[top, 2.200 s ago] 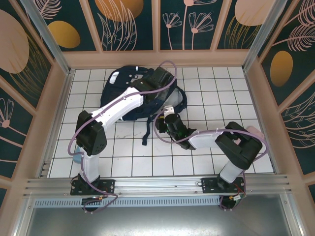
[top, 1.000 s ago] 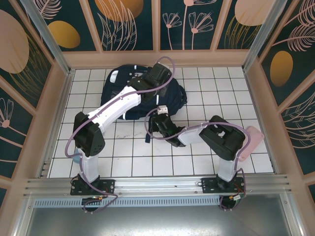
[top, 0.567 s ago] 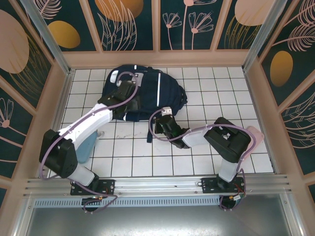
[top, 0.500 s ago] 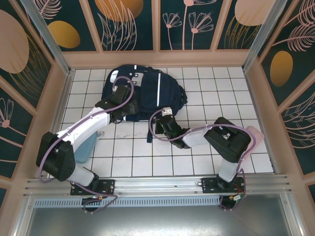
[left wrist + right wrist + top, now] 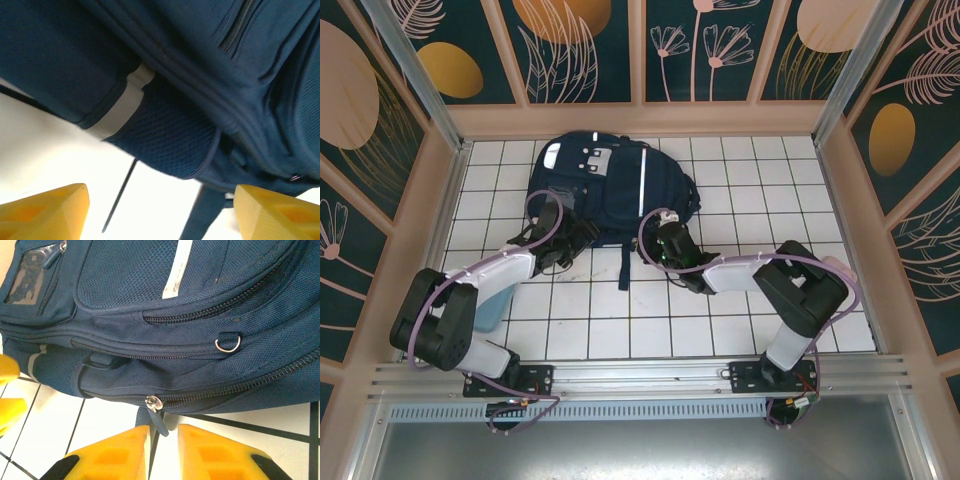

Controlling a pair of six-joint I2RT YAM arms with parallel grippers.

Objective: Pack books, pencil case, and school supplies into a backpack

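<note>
Large dark navy fabric backpack (image 5: 610, 185) with a white reflective stripe lies flat at the far middle of the white tiled table (image 5: 740, 330), front side up. In the right wrist view both zip runs on its near side look closed, and the metal zip slider (image 5: 153, 402) sits at the bag's lower edge.

Judgement: the bag is zipped and nothing inside can be read from outside, so I can't say how much is packed. A pale pink flat item (image 5: 844, 272) behind the right elbow and a light blue item (image 5: 496, 305) under the left arm lie outside the bag. I can't tell what they are; if they're supplies, packing isn't finished.

Right gripper (image 5: 164, 450): jaws parted by a narrow gap, gripping nothing, the slider's pull tab just above the gap.

Left gripper (image 5: 160, 215): jaws spread wide, empty, at the bag's near-left side, with its mesh side pocket (image 5: 170, 145) just ahead.
</note>
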